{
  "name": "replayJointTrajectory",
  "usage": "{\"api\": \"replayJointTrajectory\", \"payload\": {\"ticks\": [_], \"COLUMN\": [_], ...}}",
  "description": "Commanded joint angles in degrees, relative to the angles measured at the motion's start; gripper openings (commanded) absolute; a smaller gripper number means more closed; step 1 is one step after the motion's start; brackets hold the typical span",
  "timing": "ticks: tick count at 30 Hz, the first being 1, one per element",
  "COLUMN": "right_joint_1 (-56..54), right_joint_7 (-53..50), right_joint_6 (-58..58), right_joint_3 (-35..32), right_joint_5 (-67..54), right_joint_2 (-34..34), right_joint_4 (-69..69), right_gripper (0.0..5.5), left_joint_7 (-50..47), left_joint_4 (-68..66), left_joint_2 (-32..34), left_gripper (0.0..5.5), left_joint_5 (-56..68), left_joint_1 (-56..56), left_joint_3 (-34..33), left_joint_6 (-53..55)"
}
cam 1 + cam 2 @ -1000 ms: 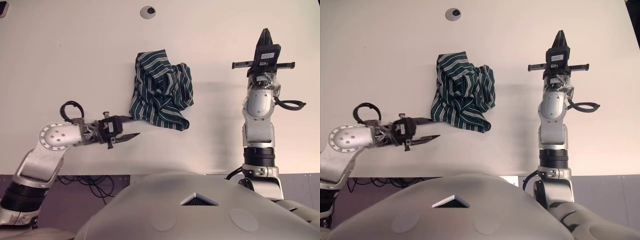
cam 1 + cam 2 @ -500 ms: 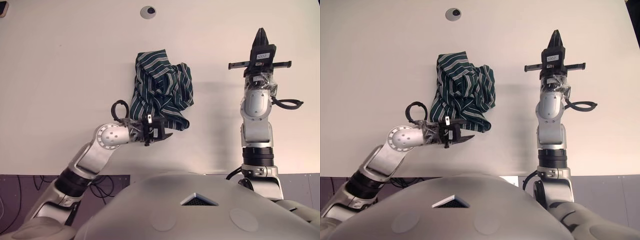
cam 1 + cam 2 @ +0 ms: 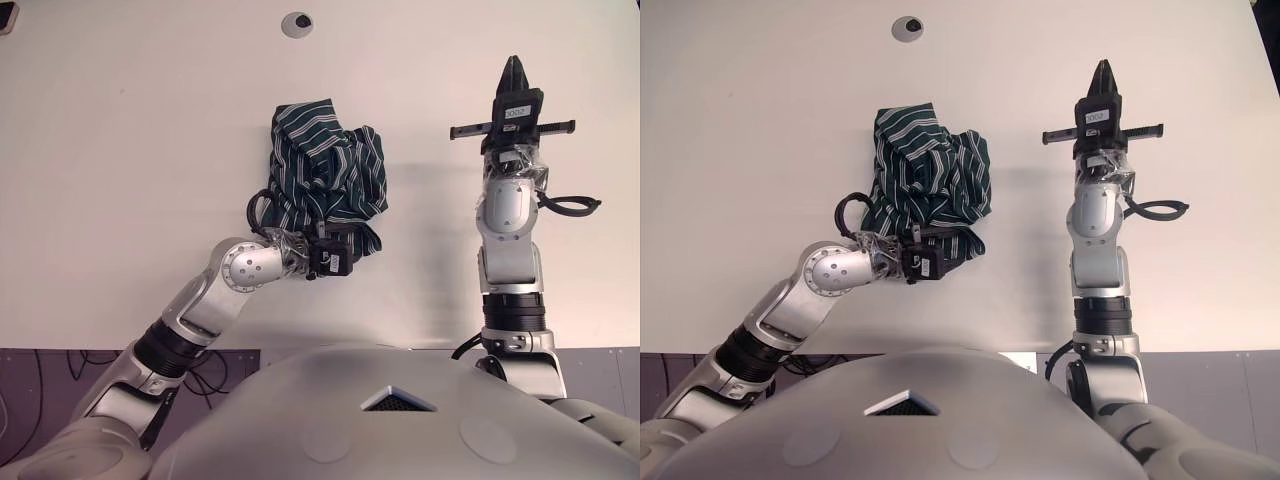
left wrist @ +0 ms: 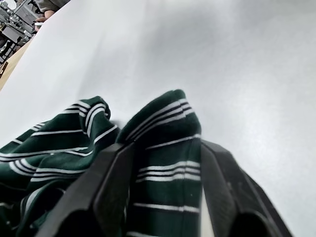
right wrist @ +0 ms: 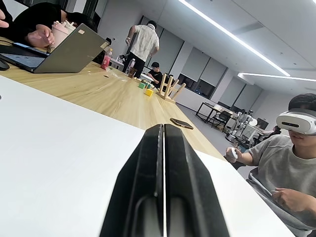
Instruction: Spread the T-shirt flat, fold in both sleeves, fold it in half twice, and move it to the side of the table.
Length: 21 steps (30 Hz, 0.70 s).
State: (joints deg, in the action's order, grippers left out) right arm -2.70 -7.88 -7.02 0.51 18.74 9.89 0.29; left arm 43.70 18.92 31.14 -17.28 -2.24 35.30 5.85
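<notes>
T-shirt (image 3: 325, 175) crumpled mid-table (image 3: 120, 150). My left gripper (image 3: 338, 258) at shirt's near edge, fingers spread, fabric fold lying between them, not yet pinched. My right gripper (image 3: 513, 75) pressed closed, well apart to shirt's right. Left arm nearer; I judge pinch next.

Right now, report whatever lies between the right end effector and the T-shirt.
Nothing visible does: just table surface lies between the shut right end effector and the crumpled T-shirt. The left end effector straddles the shirt's near edge, open.
</notes>
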Motion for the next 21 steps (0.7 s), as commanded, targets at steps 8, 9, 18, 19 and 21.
{"api": "replayJointTrajectory", "payload": {"ticks": [8, 9, 18, 19, 21], "right_joint_1": [-2.43, -2.53, -2.48, -2.45, -2.41], "right_joint_7": [-0.84, -0.92, -1.43, -1.43, -1.47], "right_joint_6": [-0.72, -0.71, -0.55, -0.54, -0.55], "right_joint_3": [1.31, 1.44, 2.45, 2.52, 2.59], "right_joint_5": [2.22, 2.26, 2.72, 2.78, 2.85], "right_joint_2": [0.20, 0.16, 0.06, 0.07, 0.13], "right_joint_4": [2.34, 2.44, 2.13, 2.05, 1.98], "right_gripper": [0.00, 0.00, 0.00, 0.00, 0.00], "left_joint_7": [8.26, 7.20, -1.48, -1.75, -1.78], "left_joint_4": [-12.00, -14.02, -23.59, -23.02, -20.45], "left_joint_2": [-0.97, -1.73, -3.87, -3.62, -3.60], "left_gripper": [0.60, 0.44, 0.01, 0.01, 0.01], "left_joint_5": [6.29, 5.83, 2.53, 3.01, 6.17], "left_joint_1": [1.16, 1.63, 3.88, 3.56, 2.62], "left_joint_3": [3.55, 3.86, 5.72, 5.60, 3.34], "left_joint_6": [14.48, 14.47, 11.07, 10.59, 9.27]}}
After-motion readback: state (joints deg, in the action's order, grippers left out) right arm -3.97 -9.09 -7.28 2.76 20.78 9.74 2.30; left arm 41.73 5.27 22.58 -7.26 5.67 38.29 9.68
